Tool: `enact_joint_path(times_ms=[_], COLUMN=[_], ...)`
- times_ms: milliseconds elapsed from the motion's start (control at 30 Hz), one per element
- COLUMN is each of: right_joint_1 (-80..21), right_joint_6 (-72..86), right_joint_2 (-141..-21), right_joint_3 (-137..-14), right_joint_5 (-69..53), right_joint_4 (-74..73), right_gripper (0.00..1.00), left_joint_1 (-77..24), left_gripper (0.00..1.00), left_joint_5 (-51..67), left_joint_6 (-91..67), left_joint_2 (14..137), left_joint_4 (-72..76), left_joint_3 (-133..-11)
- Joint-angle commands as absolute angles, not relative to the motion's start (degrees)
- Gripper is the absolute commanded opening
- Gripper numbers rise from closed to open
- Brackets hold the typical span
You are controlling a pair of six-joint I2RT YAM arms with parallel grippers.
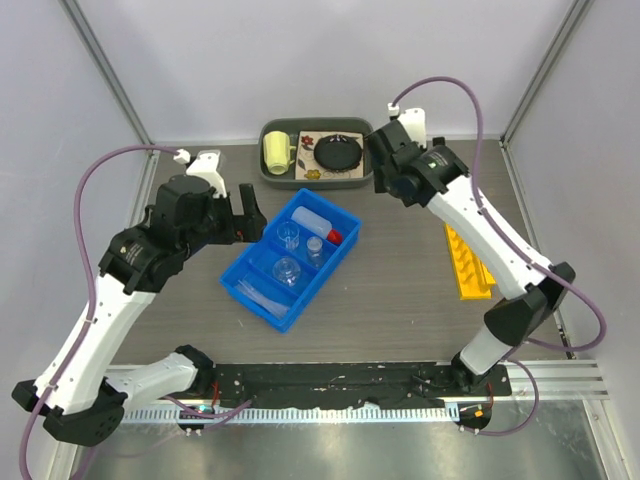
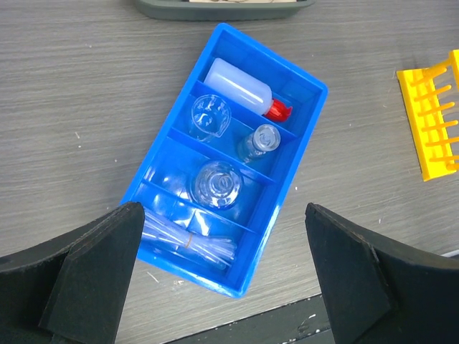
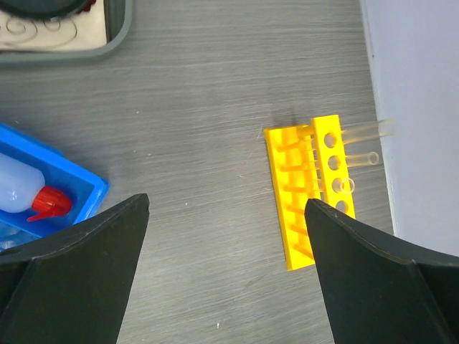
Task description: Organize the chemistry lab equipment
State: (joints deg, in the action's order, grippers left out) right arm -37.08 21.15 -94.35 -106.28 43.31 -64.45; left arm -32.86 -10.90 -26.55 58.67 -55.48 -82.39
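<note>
A blue divided bin (image 1: 338, 262) sits mid-table. It holds a white red-capped squeeze bottle (image 2: 237, 84), a clear beaker (image 2: 210, 115), a small flask (image 2: 259, 141), a round flask (image 2: 216, 184) and a bundle of thin clear tubes (image 2: 190, 240). A yellow tube rack (image 1: 467, 262) lies flat at the right, with clear tubes (image 3: 362, 159) poking out of its holes. My left gripper (image 2: 222, 211) is open and empty, high above the bin's near end. My right gripper (image 3: 226, 202) is open and empty, high above bare table between the bin and the rack (image 3: 305, 193).
A grey tray (image 1: 268, 172) at the back holds a yellow mug (image 1: 277, 153) and a round black disc (image 1: 338, 153). A white wall runs just right of the rack. The black rail runs along the table's near edge (image 1: 330, 380).
</note>
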Motion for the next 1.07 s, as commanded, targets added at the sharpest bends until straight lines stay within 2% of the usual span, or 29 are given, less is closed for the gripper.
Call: enact_joint_path(times_ms=[0,233,833,1033], right_joint_1=[-37.0,-36.9,-36.9,-36.8], right_joint_6=[20.8,21.1,21.4,19.7], right_joint_2=[-86.3,-81.0,-74.3,-73.7], right_joint_3=[-106.7,-103.5,-105.5,-104.8], right_joint_5=[46.9,51.9,48.8,40.6], right_joint_4=[-61.0,-62.3,-62.4,-57.9], right_gripper=[0.96,0.96,0.96,0.97], left_joint_1=[-32.5,-32.5,-32.5,-32.5], left_gripper=[1.0,1.0,1.0,1.0], left_joint_5=[-11.7,-12.2,-13.6,-15.2], left_joint_6=[-25.7,-24.5,-25.9,-25.5], left_joint_2=[58.7,60.3,58.9,56.2], left_joint_4=[-49.0,-49.5,-51.2,-50.5], left_joint_3=[-83.2,-84.8,-85.5,-82.7])
